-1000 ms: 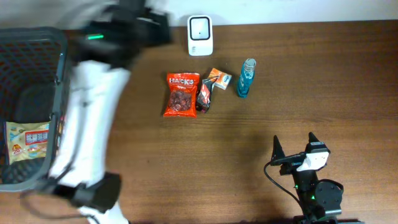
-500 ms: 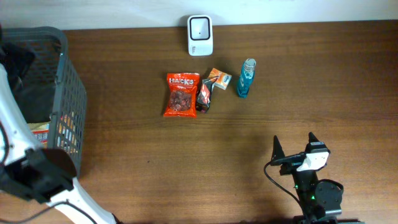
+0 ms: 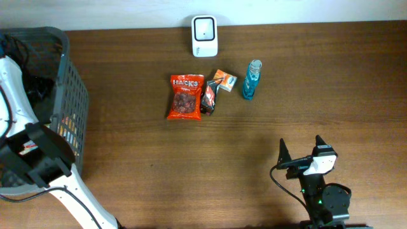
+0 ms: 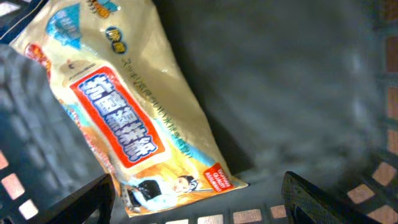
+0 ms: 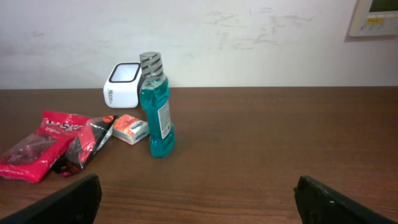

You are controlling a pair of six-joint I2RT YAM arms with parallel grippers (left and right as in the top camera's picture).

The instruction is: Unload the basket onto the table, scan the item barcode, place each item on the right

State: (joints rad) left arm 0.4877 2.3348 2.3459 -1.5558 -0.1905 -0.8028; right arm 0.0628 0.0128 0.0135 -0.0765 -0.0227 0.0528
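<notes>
A yellow snack packet (image 4: 124, 106) with a red label lies slanted on the dark floor of the grey basket (image 3: 71, 95). My left gripper (image 4: 199, 194) is down inside the basket, open, its dark fingers (image 4: 93, 196) standing on either side of the packet's lower end. In the overhead view the white left arm (image 3: 14, 83) covers that packet. The white scanner (image 3: 205, 36) stands at the table's far edge. My right gripper (image 3: 300, 151) rests open near the front right, holding nothing.
In front of the scanner lie a red Hacks bag (image 3: 186, 97), a small dark packet (image 3: 209, 98) and an orange box (image 3: 224, 79). A teal bottle (image 3: 250, 81) stands beside them. The basket's mesh walls (image 4: 379, 174) close in round the left gripper.
The left arm swung from the table's far left down into the basket and now hides the packet from overhead. Its jaws have begun to narrow. The right arm has not moved.
</notes>
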